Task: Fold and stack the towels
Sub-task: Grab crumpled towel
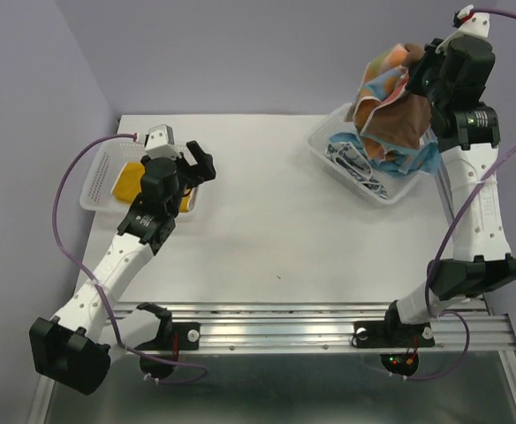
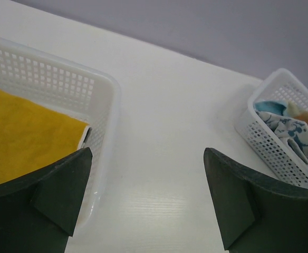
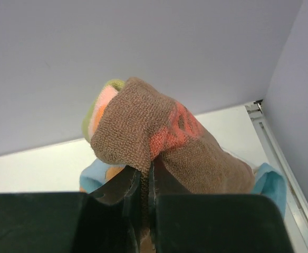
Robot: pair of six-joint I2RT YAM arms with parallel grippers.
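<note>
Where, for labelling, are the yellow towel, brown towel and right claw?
yellow towel (image 2: pixel 27 132): left wrist view, flat middle.
brown towel (image 3: pixel 143 126): right wrist view, brown fold.
right claw (image 3: pixel 145 178): right wrist view, between fingertips.

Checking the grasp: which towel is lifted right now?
The brown-and-orange towel, pinched in the right gripper; the yellow towel and blue-white towel lie ungripped.
</note>
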